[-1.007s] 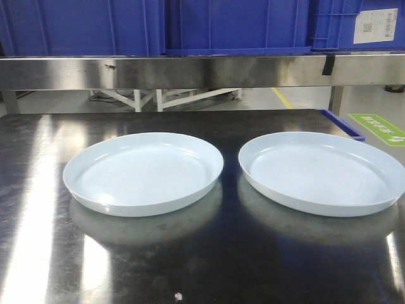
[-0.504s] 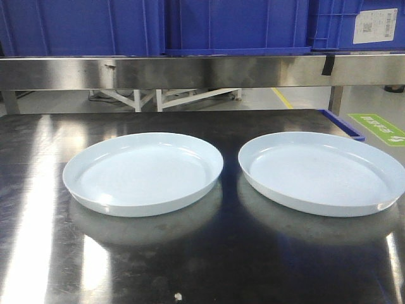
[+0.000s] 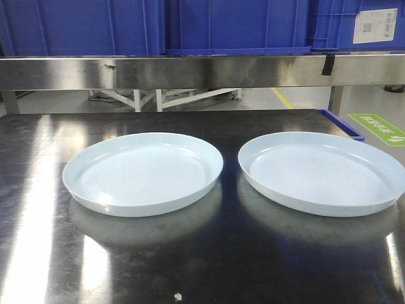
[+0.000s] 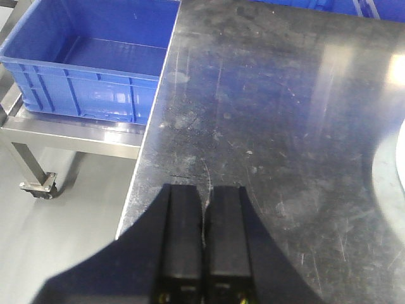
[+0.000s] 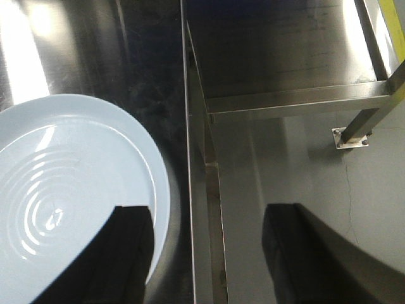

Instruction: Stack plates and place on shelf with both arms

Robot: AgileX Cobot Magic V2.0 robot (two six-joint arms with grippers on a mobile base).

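Scratched, mirror-bright stainless steel tabletop (image 3: pixel 202 266) fills a factory bay. Glossy blue plastic crates (image 3: pixel 234 25) are ranked on a brushed steel shelf (image 3: pixel 202 71) above its far edge, and a green floor sign (image 3: pixel 378 128) lies on pale concrete beyond. Two large round pale-blue shallow plates sit side by side on the metal, apart and unstacked: the left plate (image 3: pixel 143 172) and the right plate (image 3: pixel 319 172). Each has a low raised rim and a soft reflection beneath it.

My left gripper (image 4: pixel 204 247) hangs over the table's left edge, its two black rectangular fingers nearly closed with nothing between them. The left plate appears in that wrist view only as a pale sliver at the far right, well apart from the fingers. An open blue plastic bin (image 4: pixel 88 63) (ribbed walls, smooth floor) rests on a lower steel stand beside the table.

My right gripper (image 5: pixel 209 253) is spread wide. One black finger (image 5: pixel 123 253) lies over the right plate's near rim, the other over grey floor past the table's right edge. Whether that finger touches the rim, I cannot tell. Concentric rings ripple in the plate's glossy centre.
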